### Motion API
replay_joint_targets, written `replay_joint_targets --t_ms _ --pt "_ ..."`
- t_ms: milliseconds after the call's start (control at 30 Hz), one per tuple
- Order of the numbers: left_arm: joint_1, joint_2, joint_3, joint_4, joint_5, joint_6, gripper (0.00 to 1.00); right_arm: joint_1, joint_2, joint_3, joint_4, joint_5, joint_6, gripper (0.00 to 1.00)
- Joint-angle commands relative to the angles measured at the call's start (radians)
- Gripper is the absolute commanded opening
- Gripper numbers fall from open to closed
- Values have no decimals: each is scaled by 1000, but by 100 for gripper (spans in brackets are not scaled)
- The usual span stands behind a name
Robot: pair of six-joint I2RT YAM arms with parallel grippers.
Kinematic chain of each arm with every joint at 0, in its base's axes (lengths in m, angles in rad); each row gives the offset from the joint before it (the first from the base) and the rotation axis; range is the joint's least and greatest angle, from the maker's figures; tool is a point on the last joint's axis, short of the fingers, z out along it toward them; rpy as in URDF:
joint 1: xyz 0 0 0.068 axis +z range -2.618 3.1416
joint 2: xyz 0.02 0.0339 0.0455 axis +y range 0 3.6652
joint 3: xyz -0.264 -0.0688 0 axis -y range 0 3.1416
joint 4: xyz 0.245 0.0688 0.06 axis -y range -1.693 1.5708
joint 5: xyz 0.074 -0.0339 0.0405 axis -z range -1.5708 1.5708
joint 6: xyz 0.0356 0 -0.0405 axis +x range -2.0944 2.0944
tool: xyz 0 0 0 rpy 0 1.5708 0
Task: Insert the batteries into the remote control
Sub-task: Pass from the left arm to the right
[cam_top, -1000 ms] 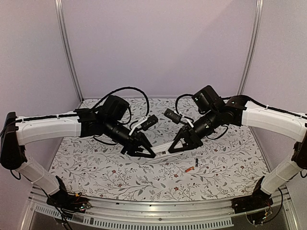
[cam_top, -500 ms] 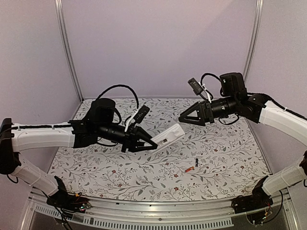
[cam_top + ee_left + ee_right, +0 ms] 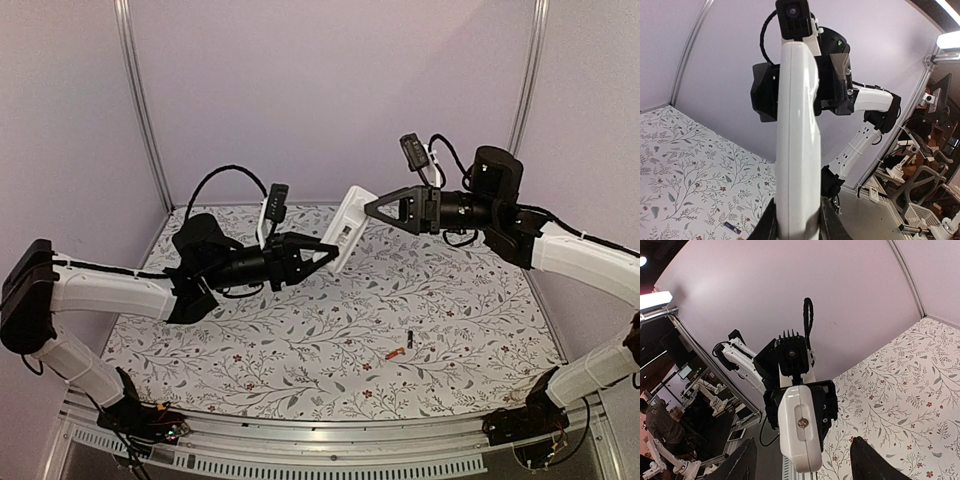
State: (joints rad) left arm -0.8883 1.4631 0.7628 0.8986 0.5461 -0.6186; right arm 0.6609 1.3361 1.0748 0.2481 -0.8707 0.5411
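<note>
My left gripper (image 3: 326, 249) is shut on the lower end of the white remote control (image 3: 349, 229) and holds it tilted up in the air above the table. In the left wrist view the remote control (image 3: 797, 135) rises between my left gripper (image 3: 796, 222) jaws. My right gripper (image 3: 374, 207) stands open, level with the remote's upper end, nothing held. In the right wrist view the remote's end (image 3: 800, 432), with a screw in it, faces my right gripper (image 3: 805, 465). The black battery (image 3: 409, 338) and the orange-red battery (image 3: 395, 353) lie on the table at front right.
A floral-patterned cloth (image 3: 300, 340) covers the table. Metal frame posts (image 3: 143, 110) stand at the back corners, with pale walls behind. A metal rail (image 3: 320, 435) runs along the near edge between the arm bases.
The right gripper let go of the remote, opened and rose away. The left arm raised the remote and tipped it up towards the right gripper.
</note>
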Motion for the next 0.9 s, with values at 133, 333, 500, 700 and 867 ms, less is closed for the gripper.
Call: replay_joint_targets --t_ms 133,333,500,700,867 --pt "-40 76 -6 245 -100 -99 0 28 115 7 309 -26 212 55" --pt "-55 99 0 247 -113 -92 0 35 148 12 381 -22 267 41" --pt "-56 112 -4 258 -114 -111 0 36 160 25 391 -32 279 29" --pt "-54 95 -6 239 -120 -101 23 35 168 24 382 -43 296 2" --pt "-39 -40 -10 -68 -169 97 61 17 176 18 293 -42 310 0"
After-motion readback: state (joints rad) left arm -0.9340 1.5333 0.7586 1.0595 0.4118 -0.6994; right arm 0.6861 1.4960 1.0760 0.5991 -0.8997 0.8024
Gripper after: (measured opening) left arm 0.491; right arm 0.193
